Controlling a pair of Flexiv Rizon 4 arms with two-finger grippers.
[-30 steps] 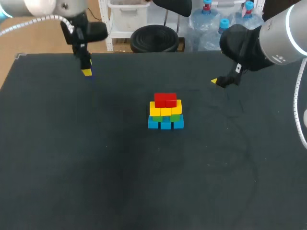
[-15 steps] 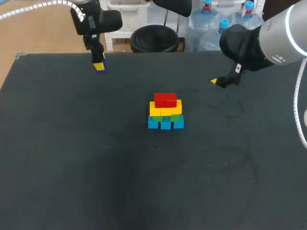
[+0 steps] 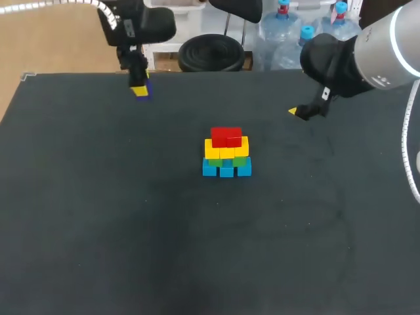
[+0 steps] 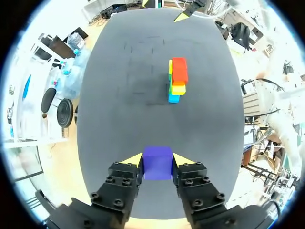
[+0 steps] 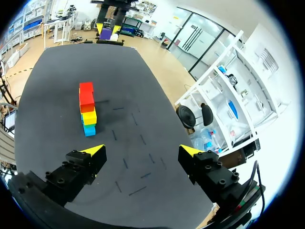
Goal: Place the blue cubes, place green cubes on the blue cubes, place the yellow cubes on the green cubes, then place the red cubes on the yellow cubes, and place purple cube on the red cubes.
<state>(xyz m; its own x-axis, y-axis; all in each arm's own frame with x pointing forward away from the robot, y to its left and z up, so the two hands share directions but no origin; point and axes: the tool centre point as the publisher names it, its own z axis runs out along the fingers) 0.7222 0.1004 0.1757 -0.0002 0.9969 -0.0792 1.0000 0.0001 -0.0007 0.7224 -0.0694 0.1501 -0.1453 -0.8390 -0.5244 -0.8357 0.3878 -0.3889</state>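
The left jaws were clamped on the purple cube (image 4: 157,162), one yellow-tipped finger (image 4: 131,161) pressed to each of two opposite sides, so the cube sat squarely between them with its top face showing. In the head view the left arm (image 3: 134,26) came in at the far left corner and carried that cube clear of the worktop (image 3: 131,230), over the dark surface close to its far edge. The right jaws stood wide apart with nothing between them, their two yellow tips (image 5: 94,150) well separated over bare worktop. The right arm (image 3: 367,56) hung over the far right part of the surface. Between the two arms, near the middle of the worktop, stood the stack. The blue cubes (image 3: 226,169) formed a row of three at the bottom, with narrow gaps between them. The green cubes (image 3: 239,160) lay on them, showing only as a thin band under the yellow cubes (image 3: 223,152). The red cubes (image 3: 226,137) sat on top, side by side and narrower than the rows below. The stack stood upright, well ahead of the left jaws and well apart from the purple cube, and it also lay ahead of the right jaws. Nothing rested on the red cubes.
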